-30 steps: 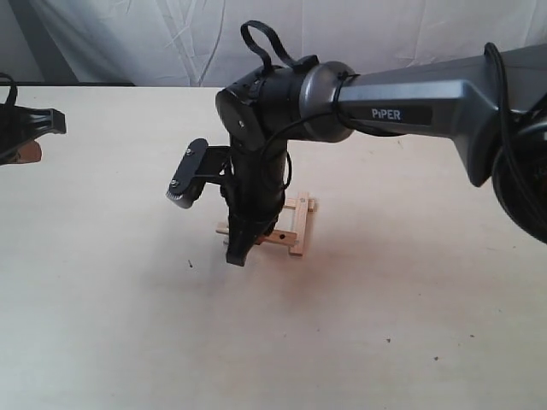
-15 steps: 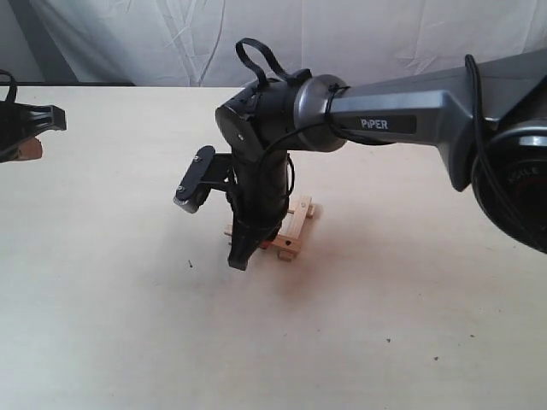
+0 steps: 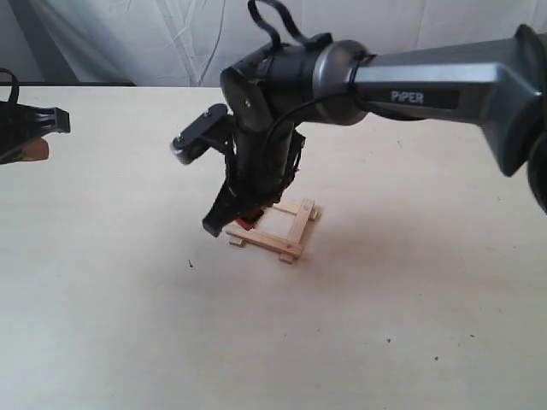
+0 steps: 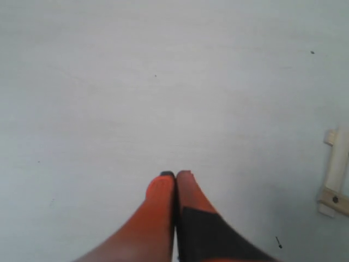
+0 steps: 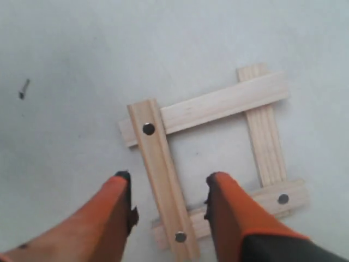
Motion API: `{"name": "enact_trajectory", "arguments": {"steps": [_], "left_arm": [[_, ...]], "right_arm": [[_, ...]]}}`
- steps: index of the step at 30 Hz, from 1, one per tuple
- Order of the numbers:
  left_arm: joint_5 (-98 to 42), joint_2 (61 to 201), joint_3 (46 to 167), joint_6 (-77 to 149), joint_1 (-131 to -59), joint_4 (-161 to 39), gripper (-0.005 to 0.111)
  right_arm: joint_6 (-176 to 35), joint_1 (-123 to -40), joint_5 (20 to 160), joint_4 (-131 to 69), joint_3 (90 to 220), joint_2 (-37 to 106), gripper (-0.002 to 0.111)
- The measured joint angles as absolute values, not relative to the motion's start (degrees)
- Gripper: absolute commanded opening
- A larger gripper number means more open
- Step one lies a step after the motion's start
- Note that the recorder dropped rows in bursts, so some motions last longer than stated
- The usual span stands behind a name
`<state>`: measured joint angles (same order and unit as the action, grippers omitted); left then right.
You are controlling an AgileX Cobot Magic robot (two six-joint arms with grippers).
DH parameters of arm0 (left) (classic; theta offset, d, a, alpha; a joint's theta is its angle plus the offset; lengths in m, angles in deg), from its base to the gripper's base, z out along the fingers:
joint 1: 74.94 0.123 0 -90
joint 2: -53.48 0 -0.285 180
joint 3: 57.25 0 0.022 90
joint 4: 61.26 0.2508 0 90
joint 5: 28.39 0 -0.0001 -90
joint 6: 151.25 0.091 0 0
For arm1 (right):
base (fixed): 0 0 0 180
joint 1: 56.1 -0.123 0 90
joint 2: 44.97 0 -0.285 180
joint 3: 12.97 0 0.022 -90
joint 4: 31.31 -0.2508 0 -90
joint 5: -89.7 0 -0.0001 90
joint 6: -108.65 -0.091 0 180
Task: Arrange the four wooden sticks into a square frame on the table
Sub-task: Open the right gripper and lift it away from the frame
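The four wooden sticks lie as a square frame [image 3: 275, 230] on the table [image 3: 128, 325], overlapping at the corners with their ends sticking out. In the right wrist view the square frame [image 5: 210, 164] shows whole, and one slat with dark holes [image 5: 162, 177] lies below the gap of my right gripper [image 5: 166, 183]. That gripper [image 3: 226, 224] is open, raised a little above the frame's left side, holding nothing. My left gripper [image 4: 175, 174] is shut and empty over bare table, far left [image 3: 51, 124] in the exterior view. A frame corner [image 4: 334, 177] shows at the left wrist view's edge.
A white cloth backdrop [image 3: 154, 38] hangs behind the table's far edge. The right arm [image 3: 427, 85] reaches in from the right above the table. A few tiny dark specks [image 3: 190, 264] mark the tabletop.
My right gripper has lifted up and off the frame, tilting leftward. The frame shifted slightly and now lies partly in view. The left gripper has not moved.
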<state>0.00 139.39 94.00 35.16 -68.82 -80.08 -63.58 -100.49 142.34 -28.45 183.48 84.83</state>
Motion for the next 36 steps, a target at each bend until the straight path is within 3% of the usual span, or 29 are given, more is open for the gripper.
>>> {"name": "enact_trajectory", "arguments": {"steps": [4,10,16,26,36], "left_arm": [[2.6,139.4,94.0,46.3,-68.8,-89.7,0.0],[4.8,139.4,94.0,55.2,-73.8,-93.4,0.0],[5.2,137.7,93.9,55.6,-80.3,-88.4,0.0],[1.1,127.0,87.9,53.4,-79.1,-87.1,0.0],[5.2,120.4,84.7,56.9,-75.6,-92.6,0.0]], "right_arm": [[-68.9,-98.7,144.3,-33.0,183.6,81.5,0.0],[-77.0,-95.2,148.5,-34.4,182.9,77.5,0.0],[-80.9,-91.8,146.1,-34.4,174.2,69.8,0.0],[-82.7,-81.4,135.8,-33.2,151.9,49.5,0.0],[-83.9,-80.5,120.6,-29.7,131.3,22.7,0.0]]}}
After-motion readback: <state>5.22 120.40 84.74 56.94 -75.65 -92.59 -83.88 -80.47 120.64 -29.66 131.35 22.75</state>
